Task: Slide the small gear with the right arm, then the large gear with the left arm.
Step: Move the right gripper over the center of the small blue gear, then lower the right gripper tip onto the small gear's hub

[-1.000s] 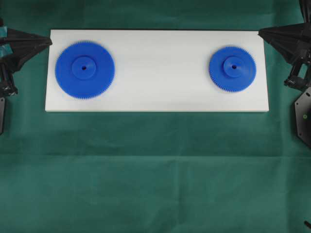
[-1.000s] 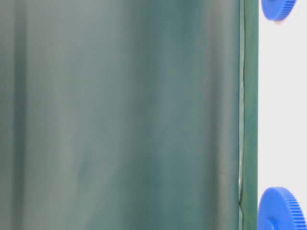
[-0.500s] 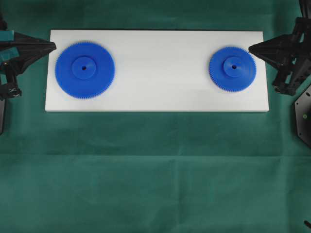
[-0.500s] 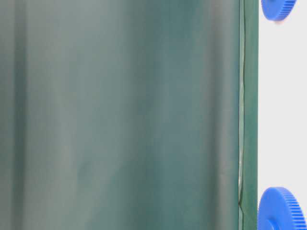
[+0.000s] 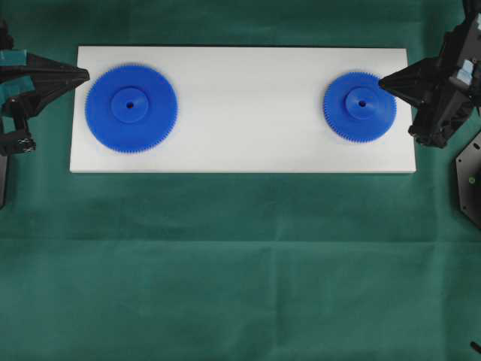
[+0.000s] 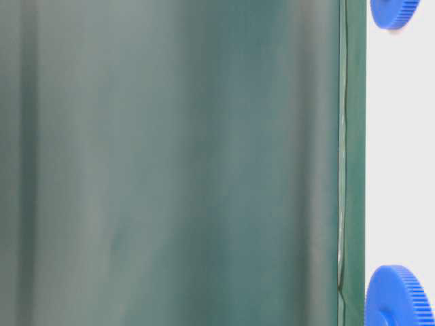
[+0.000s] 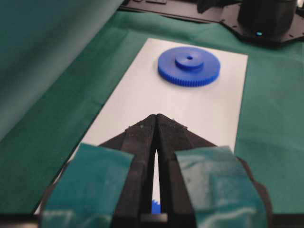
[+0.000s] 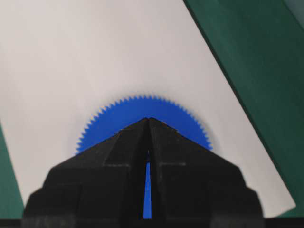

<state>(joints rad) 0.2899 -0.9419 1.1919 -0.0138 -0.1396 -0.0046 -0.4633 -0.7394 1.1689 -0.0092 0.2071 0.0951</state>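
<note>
Since a second ago, right gripper [image 5: 382,82] swung in, fingers pressed together, to small gear [image 5: 360,106] at its 2 o'clock rim. Left gripper [image 5: 86,74] likewise closed, by large gear [image 5: 131,108] at 10 o'clock. Bare board [image 5: 248,113] between gears.

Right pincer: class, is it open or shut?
Shut. In the right wrist view the right pincer has its two fingers meeting at the tip, poised over the small gear.

no text, label, brand, number or sign can be read anywhere in these views.
</note>
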